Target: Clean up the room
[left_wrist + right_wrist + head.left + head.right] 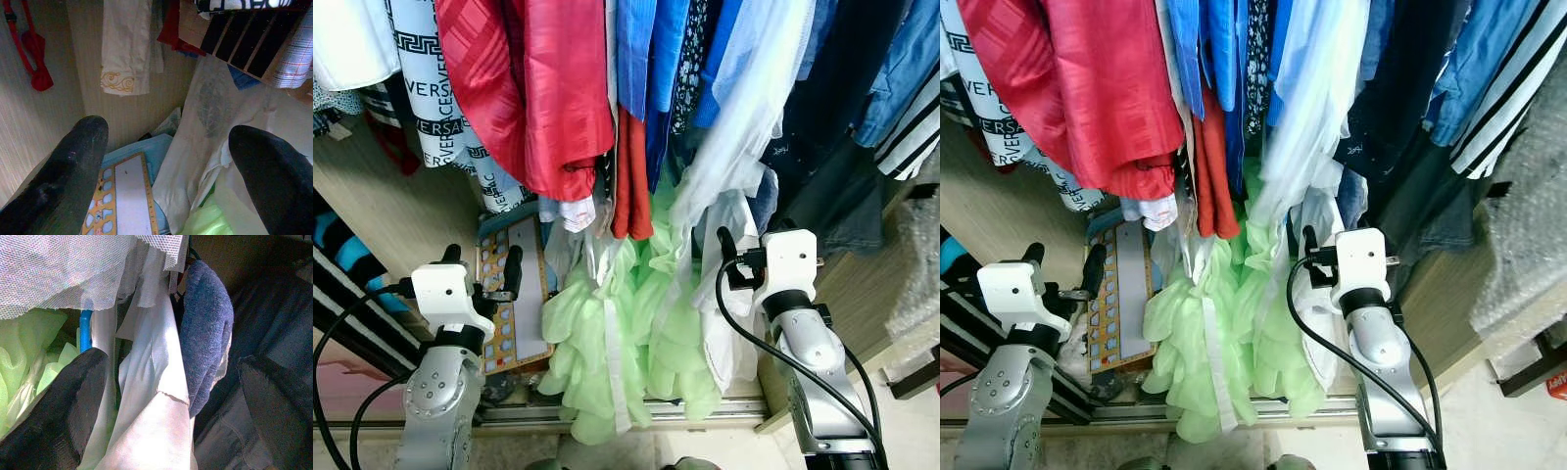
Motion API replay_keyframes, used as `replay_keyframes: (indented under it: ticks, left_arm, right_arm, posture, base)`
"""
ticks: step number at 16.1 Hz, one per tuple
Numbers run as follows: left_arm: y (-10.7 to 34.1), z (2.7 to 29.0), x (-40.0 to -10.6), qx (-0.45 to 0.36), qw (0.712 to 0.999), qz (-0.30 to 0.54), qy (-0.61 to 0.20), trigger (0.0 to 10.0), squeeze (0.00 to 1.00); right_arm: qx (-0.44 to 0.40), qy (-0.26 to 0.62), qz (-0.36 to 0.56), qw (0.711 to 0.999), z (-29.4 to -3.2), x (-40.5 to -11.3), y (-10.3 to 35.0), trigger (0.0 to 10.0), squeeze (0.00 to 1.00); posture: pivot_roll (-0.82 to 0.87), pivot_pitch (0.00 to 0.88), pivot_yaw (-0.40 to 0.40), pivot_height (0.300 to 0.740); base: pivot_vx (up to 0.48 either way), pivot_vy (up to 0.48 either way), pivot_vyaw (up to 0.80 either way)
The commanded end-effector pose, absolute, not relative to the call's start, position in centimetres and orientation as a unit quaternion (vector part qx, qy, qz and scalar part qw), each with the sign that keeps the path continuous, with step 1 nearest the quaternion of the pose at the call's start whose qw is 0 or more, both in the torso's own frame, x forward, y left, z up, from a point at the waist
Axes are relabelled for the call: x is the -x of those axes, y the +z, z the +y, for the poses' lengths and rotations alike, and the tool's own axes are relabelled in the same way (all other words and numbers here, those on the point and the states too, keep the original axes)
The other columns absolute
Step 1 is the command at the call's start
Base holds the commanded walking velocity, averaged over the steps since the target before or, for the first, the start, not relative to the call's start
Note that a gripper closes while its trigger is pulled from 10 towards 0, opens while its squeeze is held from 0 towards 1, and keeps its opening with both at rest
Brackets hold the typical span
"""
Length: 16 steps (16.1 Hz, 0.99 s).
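I face an open wardrobe packed with hanging clothes. A red garment (533, 88) hangs at the left, blue shirts (651, 59) in the middle and dark garments (832, 108) at the right. A pale green dress (626, 333) hangs down to the wardrobe floor, with a white garment (729, 294) beside it. My left gripper (481, 262) is open, held up before an orange-framed board (514, 294) that leans low at the left. My right gripper (171, 367) is open and pushed up against the white garment (151, 396), with a blue towelling piece (208, 333) just beyond.
A black-and-white lettered cloth (431, 69) hangs at the far left beside the wooden side wall (382, 206). A sliding-door rail (705, 411) runs along the wardrobe's front edge. A red strap (34, 63) hangs on the inner wall. A wrapped bundle (1528, 225) stands at the right.
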<state>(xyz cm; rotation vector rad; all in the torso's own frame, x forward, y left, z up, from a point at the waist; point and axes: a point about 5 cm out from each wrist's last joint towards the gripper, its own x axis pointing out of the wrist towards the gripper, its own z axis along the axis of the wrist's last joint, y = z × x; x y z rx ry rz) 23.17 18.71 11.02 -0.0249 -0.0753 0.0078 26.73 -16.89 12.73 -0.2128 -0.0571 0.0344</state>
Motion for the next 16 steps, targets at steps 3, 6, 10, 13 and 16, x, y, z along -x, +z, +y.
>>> replay_keyframes:
  ticks: [3,6,10,13,16]
  left_arm:
    - [10.0,20.0,-25.7,0.044,0.998,0.032,0.033,10.0,0.0]
    - [8.4,19.5,-22.8,0.057,0.997,0.049,0.017,10.0,0.0]
    - [8.9,19.9,-21.5,0.05,0.998,0.028,0.025,10.0,0.0]
    - [9.2,20.7,-19.8,0.038,0.997,0.023,0.06,10.0,0.0]
    - [9.8,19.6,-19.6,0.047,0.999,0.008,0.021,10.0,0.0]
  right_arm:
    - [-0.012,0.009,0.055,0.998,-15.3,-30.2,10.2,10.0,0.0]
    - [-0.019,-0.012,0.033,0.999,-17.9,-28.0,10.3,10.0,0.0]
    - [-0.01,0.016,0.025,1.0,-18.0,-26.9,10.2,10.0,0.0]
    - [0.01,0.042,0.003,0.999,-17.4,-25.9,11.0,10.0,0.0]
    - [0.043,0.104,-0.017,0.993,-15.7,-25.4,11.6,10.0,0.0]
  posture:
    - [0.06,0.024,-0.042,0.74]
    - [0.07,0.027,-0.053,0.74]
    - [0.06,0.028,-0.049,0.74]
    - [0.06,0.034,-0.04,0.74]
    - [0.07,0.04,-0.038,0.74]
  base:
    - [0.0,0.0,0.0]
    - [0.0,0.0,0.0]
    - [0.0,0.0,0.0]
    - [0.0,0.0,0.0]
    - [0.0,0.0,0.27]
